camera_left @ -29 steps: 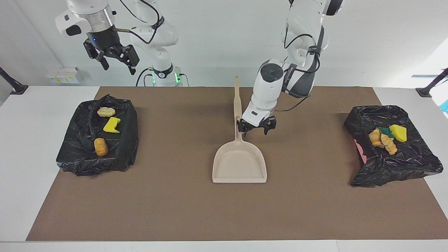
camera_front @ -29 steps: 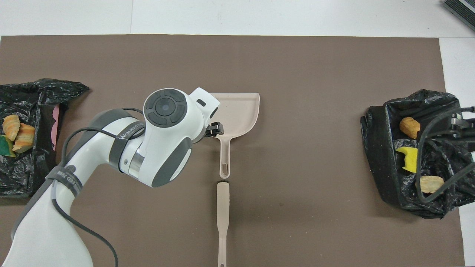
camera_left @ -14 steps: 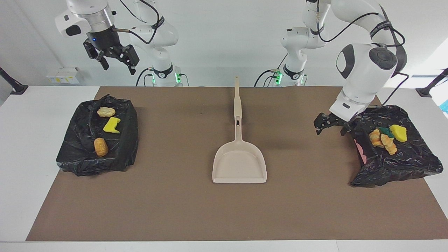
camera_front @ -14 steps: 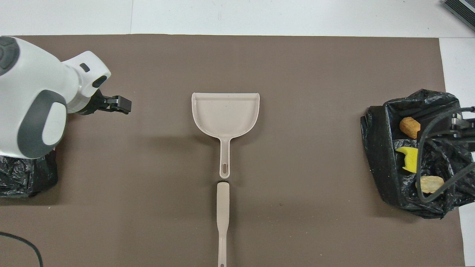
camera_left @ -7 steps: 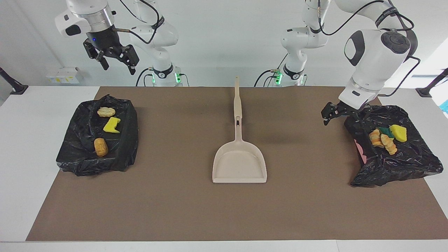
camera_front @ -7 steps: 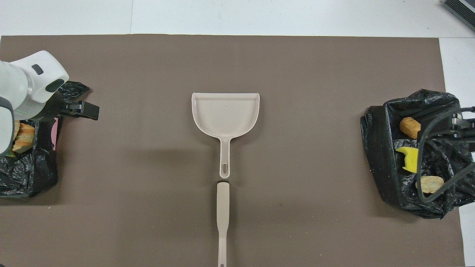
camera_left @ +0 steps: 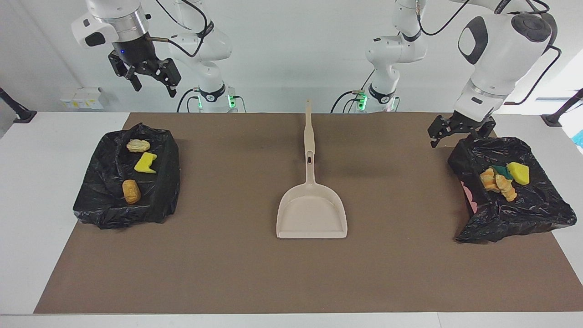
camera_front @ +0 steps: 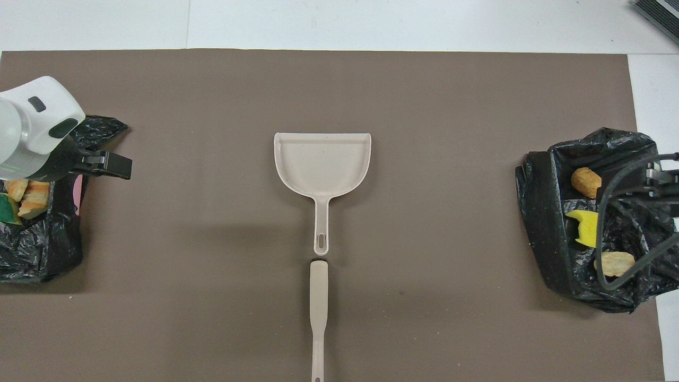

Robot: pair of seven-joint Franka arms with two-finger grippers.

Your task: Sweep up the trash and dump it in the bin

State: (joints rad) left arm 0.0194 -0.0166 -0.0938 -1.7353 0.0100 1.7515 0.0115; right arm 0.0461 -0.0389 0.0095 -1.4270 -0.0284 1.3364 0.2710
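Well, every scrap of trash point(camera_left: 502, 178) sits inside the two black bins point(camera_left: 150, 200), either side of the dustpan point(camera_left: 312, 214). Both hands, left hand point(camera_left: 460, 129) and right hand point(camera_left: 145, 73), hang open, empty. Looks finished.

Facing view high across table, overhead steeply down, sharing dustpan point(camera_left: 312, 212)

Dustpan point(camera_left: 312, 213) mid-table, brush point(camera_left: 309, 132) in line at its handle end, nearer robots. Left gripper's fingers point(camera_left: 438, 129) over bin point(camera_left: 537, 209) rim.
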